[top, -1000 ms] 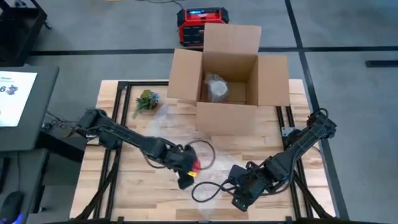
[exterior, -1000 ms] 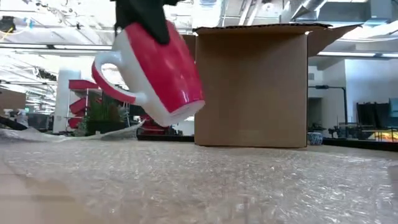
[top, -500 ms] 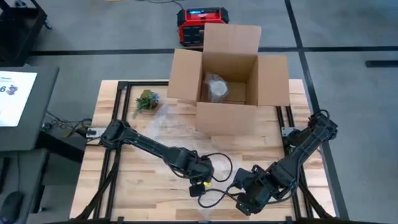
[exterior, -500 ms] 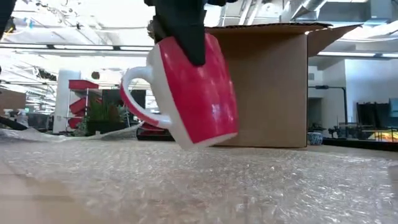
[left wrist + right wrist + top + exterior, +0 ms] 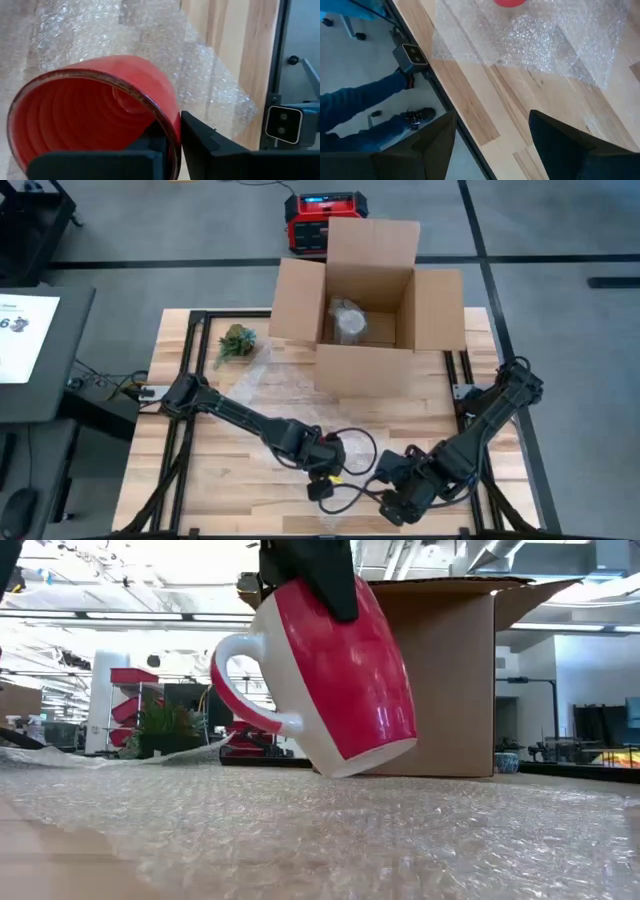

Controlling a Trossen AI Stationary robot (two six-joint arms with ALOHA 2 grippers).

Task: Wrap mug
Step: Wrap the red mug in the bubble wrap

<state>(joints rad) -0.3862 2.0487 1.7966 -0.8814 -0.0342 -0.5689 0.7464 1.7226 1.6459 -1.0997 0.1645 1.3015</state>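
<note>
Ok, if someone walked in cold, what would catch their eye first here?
The red mug, tilted and pinched at its rim by the left gripper just above the bubble wrap at the table's front. Behind it stands the open cardboard box. The right gripper waits open nearby.

A grey concrete floor point(image 5: 560, 240) lay around the table (dark seams crossing it); a red rectangular power unit point(image 5: 320, 220) stood there.

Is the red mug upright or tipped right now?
Tipped. In the low view the mug leans with its base just above the bubble wrap, gripped at the rim by the left gripper.
</note>
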